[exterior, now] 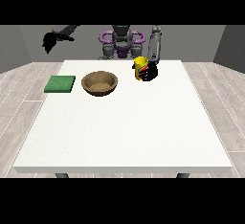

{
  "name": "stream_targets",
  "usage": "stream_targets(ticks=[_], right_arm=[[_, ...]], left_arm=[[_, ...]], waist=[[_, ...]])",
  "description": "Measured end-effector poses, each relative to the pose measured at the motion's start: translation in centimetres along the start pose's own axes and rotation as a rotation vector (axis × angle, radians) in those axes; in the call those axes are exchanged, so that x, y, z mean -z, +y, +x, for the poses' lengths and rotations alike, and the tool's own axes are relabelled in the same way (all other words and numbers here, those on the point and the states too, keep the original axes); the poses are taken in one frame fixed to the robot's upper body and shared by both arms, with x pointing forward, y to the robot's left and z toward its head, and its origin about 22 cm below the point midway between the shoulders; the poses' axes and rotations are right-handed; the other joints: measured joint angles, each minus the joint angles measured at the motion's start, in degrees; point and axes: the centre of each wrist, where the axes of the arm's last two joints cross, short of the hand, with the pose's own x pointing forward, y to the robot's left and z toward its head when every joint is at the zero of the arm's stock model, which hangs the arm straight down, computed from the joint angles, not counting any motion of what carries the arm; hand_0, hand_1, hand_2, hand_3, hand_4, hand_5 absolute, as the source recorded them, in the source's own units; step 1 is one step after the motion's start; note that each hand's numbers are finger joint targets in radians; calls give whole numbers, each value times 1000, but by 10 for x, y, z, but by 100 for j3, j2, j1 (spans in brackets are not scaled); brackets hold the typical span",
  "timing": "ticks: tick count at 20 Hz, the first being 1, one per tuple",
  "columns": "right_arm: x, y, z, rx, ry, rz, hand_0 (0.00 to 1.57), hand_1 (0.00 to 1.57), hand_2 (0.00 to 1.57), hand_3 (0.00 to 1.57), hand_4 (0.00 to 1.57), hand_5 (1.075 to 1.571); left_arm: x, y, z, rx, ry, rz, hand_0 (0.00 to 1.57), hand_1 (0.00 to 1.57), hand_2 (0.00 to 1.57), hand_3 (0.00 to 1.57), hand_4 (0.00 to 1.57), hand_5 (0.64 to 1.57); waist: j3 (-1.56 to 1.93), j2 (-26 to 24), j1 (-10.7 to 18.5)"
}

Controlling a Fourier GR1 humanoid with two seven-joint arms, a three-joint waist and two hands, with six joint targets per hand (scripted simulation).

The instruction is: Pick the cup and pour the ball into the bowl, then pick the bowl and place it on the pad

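Ball unseen; cup (139, 65) partly behind fingers (149, 72).

Item: table and room.
White table (124, 132), rectangular, on dark legs (61, 175); pale plank floor (24, 94) around it; grey walls (19, 46) behind, apparently plain.

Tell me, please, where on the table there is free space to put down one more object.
The whole near half of the table, in front of the bowl and green pad, is bare. The far row is crowded: pad, bowl, then the yellow cup with the hand at the view's right.
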Motion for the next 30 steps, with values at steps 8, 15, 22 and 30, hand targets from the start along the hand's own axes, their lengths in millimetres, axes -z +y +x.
stream_targets(ticks=[8,15,22,30], right_arm=[[-14,-14,-20,20,121,-33,0,0,0,0,0,1568],[-17,-20,-29,30,148,-43,0,0,0,0,0,1568],[-20,-28,-37,46,130,-42,0,0,0,0,0,1570],[-21,-30,-46,54,166,-42,0,0,0,0,0,1571]], left_arm=[[85,75,20,378,37,-85,1459,1459,1571,1571,1571,1294],[120,70,50,534,49,-116,1473,1473,1571,1571,1571,1278],[144,31,85,704,19,-120,1498,1498,1571,1571,1523,1241],[158,-24,127,1037,-125,-191,1514,1514,1571,1571,1413,1378]], waist=[[-16,-714,229],[-32,-800,297],[-31,-790,222],[-24,-1045,148]])
